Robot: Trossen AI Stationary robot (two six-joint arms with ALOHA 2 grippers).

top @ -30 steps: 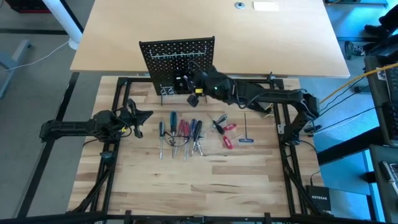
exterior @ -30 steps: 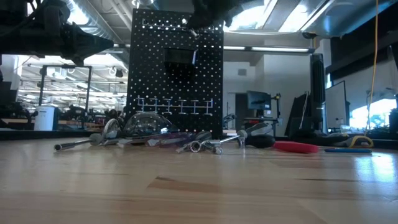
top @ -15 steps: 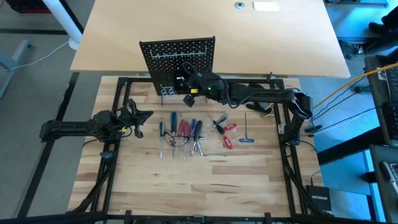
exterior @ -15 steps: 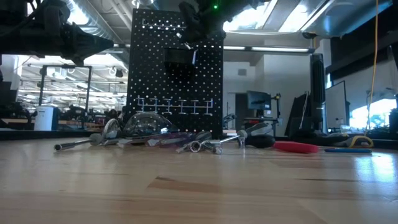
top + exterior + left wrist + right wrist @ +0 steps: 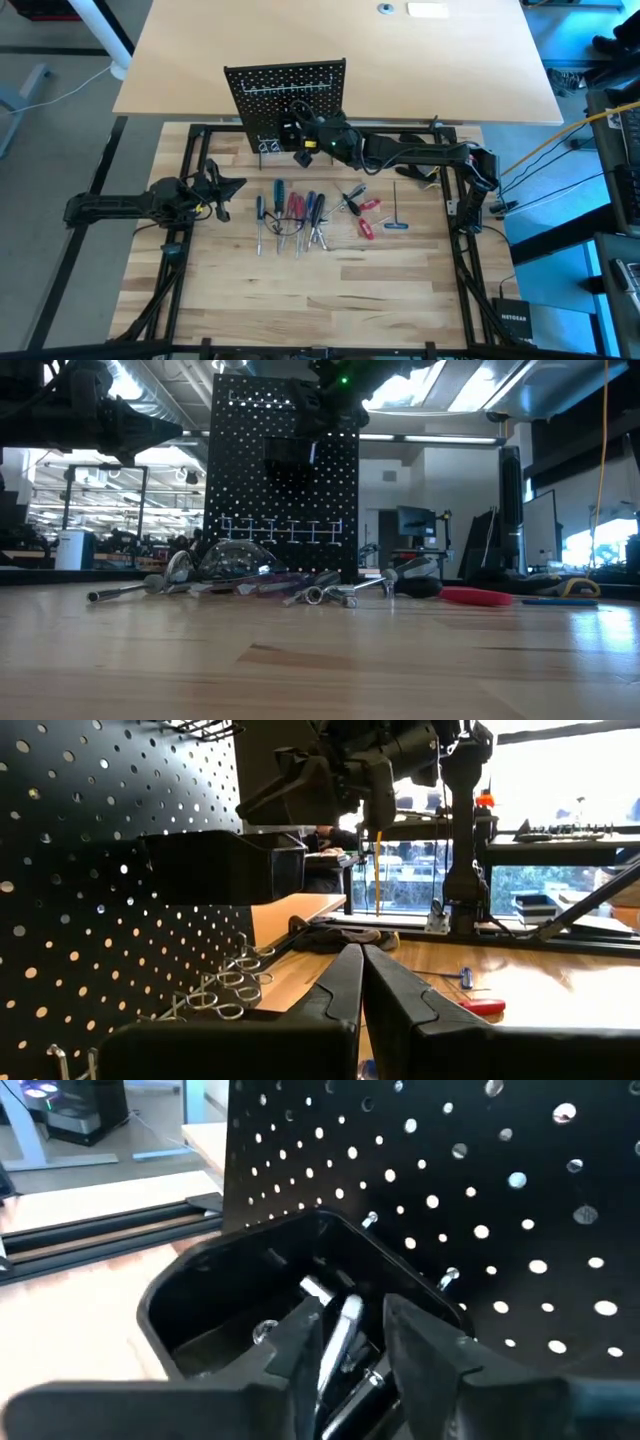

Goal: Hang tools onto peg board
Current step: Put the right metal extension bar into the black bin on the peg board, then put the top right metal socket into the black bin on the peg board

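Hiding most of the small black bin (image 5: 240, 1305) in the high view, the right gripper (image 5: 303, 135) is hovering at the black perforated metal peg board (image 5: 287, 95), upper centre of frame. Its fingers are standing slightly apart over the bin; silver metal pieces (image 5: 335, 1330) are lying inside, kind unclear. The left gripper (image 5: 222, 190), fingers together, is waiting at mid left. Blue-, red- and black-handled hand tools (image 5: 295, 215) are lying at centre on the pale wooden tabletop (image 5: 330, 290).

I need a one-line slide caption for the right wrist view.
Right gripper, fingers apart, over the black bin on the peg board, silver tools between its fingers.
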